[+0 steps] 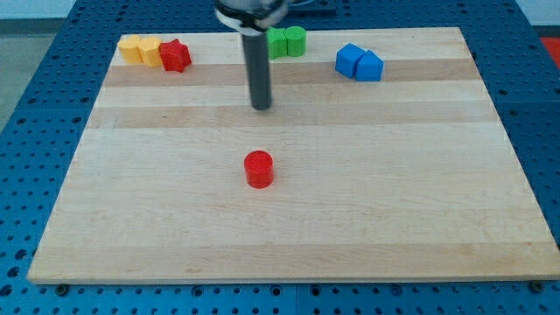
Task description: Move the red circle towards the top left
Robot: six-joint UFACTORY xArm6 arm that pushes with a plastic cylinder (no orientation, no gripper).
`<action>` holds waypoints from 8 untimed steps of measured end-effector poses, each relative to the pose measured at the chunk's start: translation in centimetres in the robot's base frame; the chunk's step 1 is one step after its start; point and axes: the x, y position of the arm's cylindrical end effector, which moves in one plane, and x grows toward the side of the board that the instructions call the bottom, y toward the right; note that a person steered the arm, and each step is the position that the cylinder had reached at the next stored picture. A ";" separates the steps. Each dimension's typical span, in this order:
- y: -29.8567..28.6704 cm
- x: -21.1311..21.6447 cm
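The red circle (259, 169) is a short red cylinder standing near the middle of the wooden board (289, 227). My tip (262, 107) is the lower end of the dark rod that comes down from the view's top. It stands above the red circle in the view, a clear gap away and not touching it. No block touches the tip.
At the view's top left, two yellow blocks (140, 50) sit against a red star (175, 55). Two green blocks (288, 41) stand at the top middle, partly behind the rod. Two blue blocks (360, 62) stand at the top right.
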 end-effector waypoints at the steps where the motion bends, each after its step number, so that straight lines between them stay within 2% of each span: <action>1: 2.8 5.2; 2: 3.1 10.7; 3: 1.5 13.1; 5: -2.9 12.8; 8: -5.2 8.2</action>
